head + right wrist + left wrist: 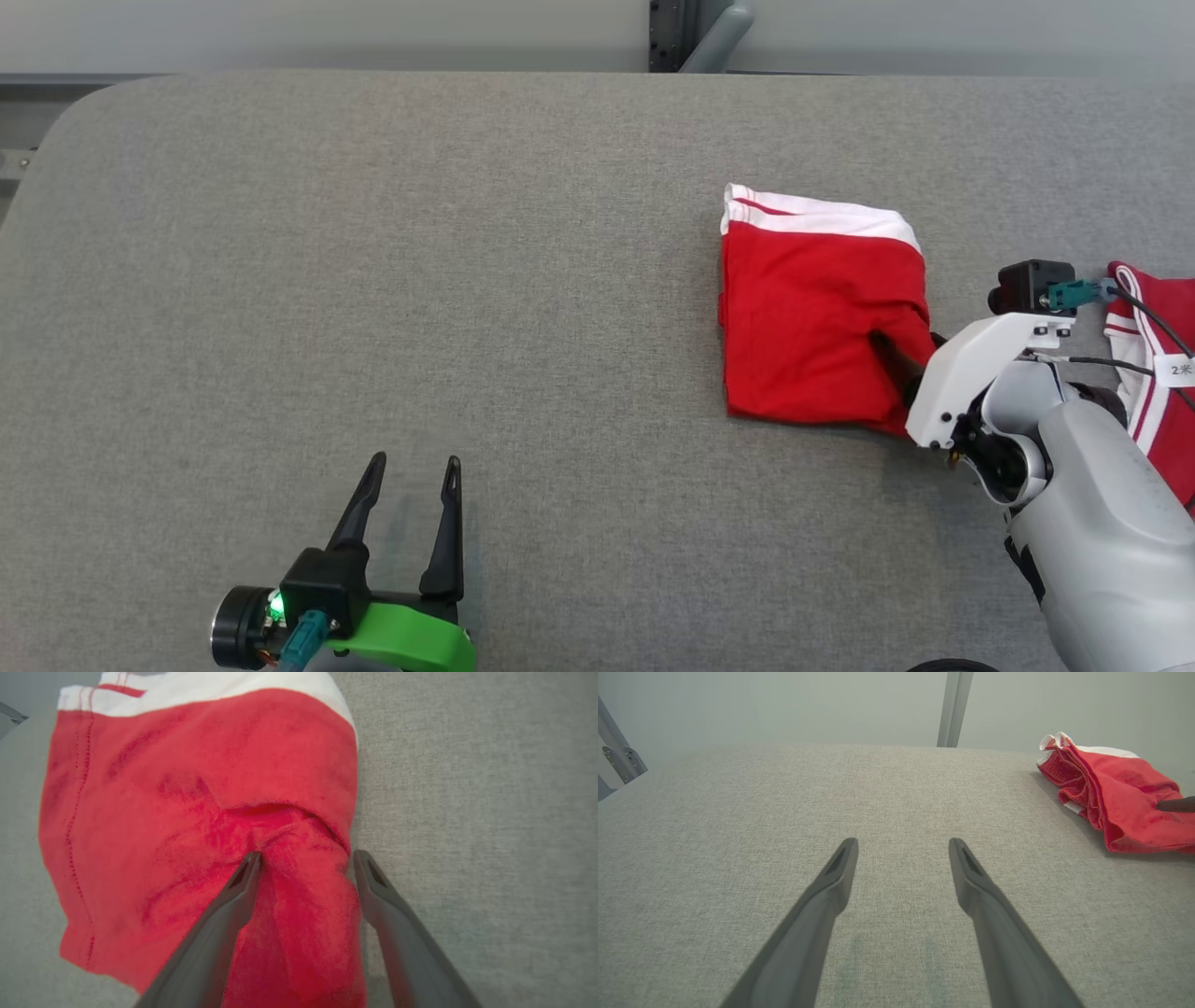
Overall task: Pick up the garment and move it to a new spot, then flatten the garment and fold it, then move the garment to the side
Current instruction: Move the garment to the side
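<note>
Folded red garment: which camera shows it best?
Head view: almost the whole garment shows, white band at its far edge. The right wrist view is close up, crops its lower part, and the open fingers of the right gripper straddle a raised fold. The left wrist view catches it side-on at the frame's right edge.

garment (812,317) on table (373,280), right of centre

garment (812,317) | red, white band at far edge | folded | right half of table (373,280)
</note>
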Available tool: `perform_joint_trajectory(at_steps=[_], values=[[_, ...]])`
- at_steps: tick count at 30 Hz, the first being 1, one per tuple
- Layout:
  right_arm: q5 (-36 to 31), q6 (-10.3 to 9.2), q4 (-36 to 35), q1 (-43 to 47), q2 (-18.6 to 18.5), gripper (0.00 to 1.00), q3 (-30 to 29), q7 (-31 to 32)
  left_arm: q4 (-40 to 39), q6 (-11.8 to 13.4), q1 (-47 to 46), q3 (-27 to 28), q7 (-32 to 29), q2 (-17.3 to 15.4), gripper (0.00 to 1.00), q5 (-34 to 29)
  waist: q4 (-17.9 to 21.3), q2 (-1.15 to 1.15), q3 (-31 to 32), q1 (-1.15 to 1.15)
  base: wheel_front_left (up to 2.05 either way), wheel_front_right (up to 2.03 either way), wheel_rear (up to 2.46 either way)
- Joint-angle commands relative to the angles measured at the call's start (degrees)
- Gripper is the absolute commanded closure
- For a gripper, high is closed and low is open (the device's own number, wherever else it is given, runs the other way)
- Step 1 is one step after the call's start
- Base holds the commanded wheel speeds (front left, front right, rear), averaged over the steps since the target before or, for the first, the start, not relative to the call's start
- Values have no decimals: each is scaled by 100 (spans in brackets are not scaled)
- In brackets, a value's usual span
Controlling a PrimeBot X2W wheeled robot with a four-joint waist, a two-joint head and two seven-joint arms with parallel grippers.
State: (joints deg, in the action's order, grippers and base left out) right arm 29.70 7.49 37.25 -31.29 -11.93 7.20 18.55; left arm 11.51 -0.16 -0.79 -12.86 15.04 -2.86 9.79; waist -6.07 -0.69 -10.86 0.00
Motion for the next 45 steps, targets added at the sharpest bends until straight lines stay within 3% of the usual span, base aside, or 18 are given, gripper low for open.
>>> perform_joint_trajectory(at_steps=[1, 6, 7, 8, 16, 20, 24, 32, 37, 41, 43, 44, 45], values=[[10, -1, 181, -63, 62, 0, 7, -38, 3, 39, -128, 2, 15, -10, 0, 9, -141, 69, -117, 0, 0, 0, 0], [86, -1, 834, -224, 267, 0, 160, -179, -6, 108, -68, 8, 15, -9, 0, 46, -76, 69, -96, 0, 0, 0, 0], [163, -1, 901, -260, 317, 88, 185, -228, -4, 112, -52, 9, 15, -9, 0, 50, -30, 69, -98, 0, 0, 0, 0], [271, 0, 944, -301, 366, 100, 222, -249, -10, 115, -50, 18, 15, -9, 0, 53, 28, 69, -104, 0, 0, 0, 0], [881, -1, 397, -494, 161, 100, 971, -302, -104, 121, 85, 205, 15, -10, 0, 40, 967, 69, -96, 0, 0, 0, 0], [1194, -1, -214, -392, -332, 100, 1449, -2, -181, 85, 175, 308, 15, -12, 0, -15, 1496, 69, -99, 0, 0, 0, 0], [1395, -1, -651, -417, -960, 100, 1635, 370, -280, 26, 126, 273, 15, -12, 0, 19, 1781, 69, -159, 0, 0, 0, 0], [1316, -1, -657, -837, -1797, 100, 1379, 921, -216, -78, -84, 86, 15, -14, 0, -30, 1793, 69, -344, 0, 0, 0, 0], [1034, -1, -262, -1073, -2033, 100, 1253, 1233, -91, -88, -62, 103, 15, -14, 0, -55, 1601, 69, -364, 0, 0, 0, 0], [573, -2, 100, -1138, -2141, 100, 1148, 1008, -58, -52, 51, 122, 15, -13, 0, 1, 1438, 69, -351, 0, 0, 0, 0], [268, -2, 395, -1123, -2156, 52, 1070, 805, -50, -49, 85, 121, 15, -13, 0, 9, 1381, 69, -325, 0, 0, 0, 0], [106, -2, 533, -1119, -2147, 0, 1022, 702, -45, -40, 114, 114, 15, -13, 0, 27, 1359, 69, -316, 0, 0, 0, 0], [-61, -2, 687, -1111, -2124, 0, 974, 605, -37, -34, 130, 104, 15, -13, 0, 48, 1339, 69, -302, 0, 0, 0, 0]])
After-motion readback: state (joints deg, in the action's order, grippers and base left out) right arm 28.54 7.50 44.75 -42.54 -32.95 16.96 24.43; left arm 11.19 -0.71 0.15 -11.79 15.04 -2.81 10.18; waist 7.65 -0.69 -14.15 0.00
